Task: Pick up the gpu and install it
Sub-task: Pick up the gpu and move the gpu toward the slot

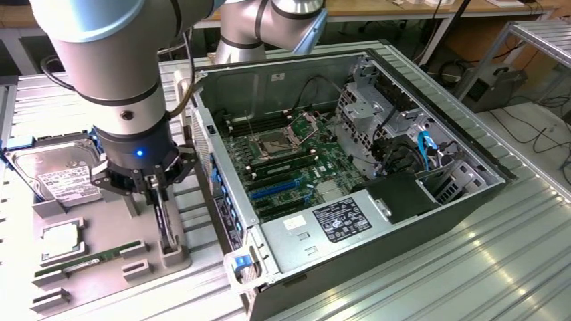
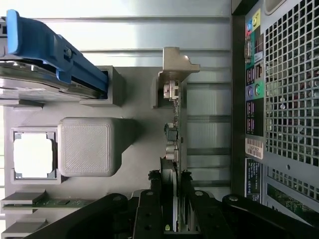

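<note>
Gpu (image 1: 165, 224) (image 2: 173, 134): stood on edge in a slot of the grey holder (image 1: 107, 234) (image 2: 134, 99), just beside the open computer case (image 1: 357, 167).
Claw (image 1: 154, 190) (image 2: 170, 174): came down from above, fingers (image 2: 154, 199) pinching both faces of the gpu.
Holder: lay on the worktop (image 1: 499, 267), also carrying a hard drive (image 1: 58, 174).

From my station I count two robot arms, one carrying a gripper (image 1: 152, 192). There is one grey tray (image 1: 116, 231). I count one gpu (image 1: 164, 224), one hard drive (image 1: 58, 177), one square processor chip (image 1: 61, 239) and one green memory stick (image 1: 93, 257). I also count one open computer case (image 1: 464, 144), with one motherboard (image 1: 285, 160) inside.
</note>
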